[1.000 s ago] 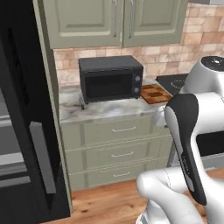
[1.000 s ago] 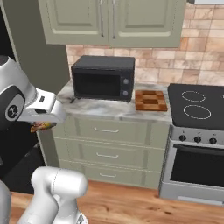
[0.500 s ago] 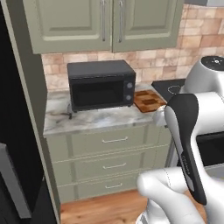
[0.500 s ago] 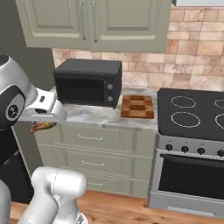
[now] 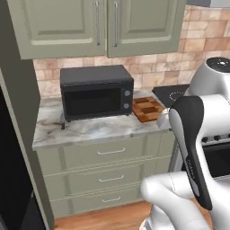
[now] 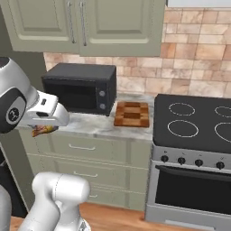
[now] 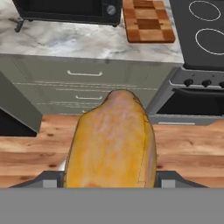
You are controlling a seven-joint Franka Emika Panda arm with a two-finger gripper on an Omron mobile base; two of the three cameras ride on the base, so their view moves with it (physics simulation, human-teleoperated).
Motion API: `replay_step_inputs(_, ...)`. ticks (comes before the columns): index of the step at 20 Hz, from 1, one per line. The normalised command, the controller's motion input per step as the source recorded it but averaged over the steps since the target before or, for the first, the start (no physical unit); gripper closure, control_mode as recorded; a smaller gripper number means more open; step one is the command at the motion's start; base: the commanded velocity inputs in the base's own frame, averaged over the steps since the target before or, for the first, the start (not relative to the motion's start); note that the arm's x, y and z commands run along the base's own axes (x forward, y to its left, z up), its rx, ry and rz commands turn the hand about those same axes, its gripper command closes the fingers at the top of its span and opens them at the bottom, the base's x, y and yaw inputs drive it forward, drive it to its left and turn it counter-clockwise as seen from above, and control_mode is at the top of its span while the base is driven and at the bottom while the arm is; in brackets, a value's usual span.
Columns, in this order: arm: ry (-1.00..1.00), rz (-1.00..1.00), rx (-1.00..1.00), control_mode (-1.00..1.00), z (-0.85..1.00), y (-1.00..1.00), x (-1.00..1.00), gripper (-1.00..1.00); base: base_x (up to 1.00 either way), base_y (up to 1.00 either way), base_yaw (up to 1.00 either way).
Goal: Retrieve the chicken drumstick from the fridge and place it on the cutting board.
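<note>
Here, the claw [image 7: 109,175] is pinching the chicken drumstick [image 7: 111,140] at the lower centre of the hand view. The cutting board [image 7: 146,19] is lying at the upper centre on the counter [image 7: 65,41], beside the microwave [image 6: 81,88].

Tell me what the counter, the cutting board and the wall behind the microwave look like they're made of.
Counter: looks like polished marble or an imitation, pale grey with darker veining. Cutting board: wood, matte, in light and dark brown checker blocks. Wall behind the microwave: brick or brick-look tile, reddish-tan pieces with pale joints.
</note>
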Motion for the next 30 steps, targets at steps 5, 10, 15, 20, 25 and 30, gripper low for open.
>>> replay_step_inputs(5,0.0,0.0,0.0,1.0,0.0,0.0,0.0,1.0,0.29,-0.21,0.0)
replay_step_inputs(10,0.0,0.0,0.0,1.0,0.0,0.0,0.0,1.0,0.32,-0.11,0.0)
replay_step_inputs(15,0.0,0.0,0.0,1.0,0.0,0.0,0.0,1.0,0.48,-0.03,0.0)
replay_step_inputs(20,0.0,0.0,0.0,1.0,0.0,0.0,0.0,1.0,0.51,-0.15,0.0)
replay_step_inputs(25,0.0,0.0,0.0,1.0,0.0,0.0,0.0,1.0,0.38,-0.2,0.0)
replay_step_inputs(30,0.0,0.0,0.0,1.0,0.0,0.0,0.0,1.0,0.35,-0.31,0.0)
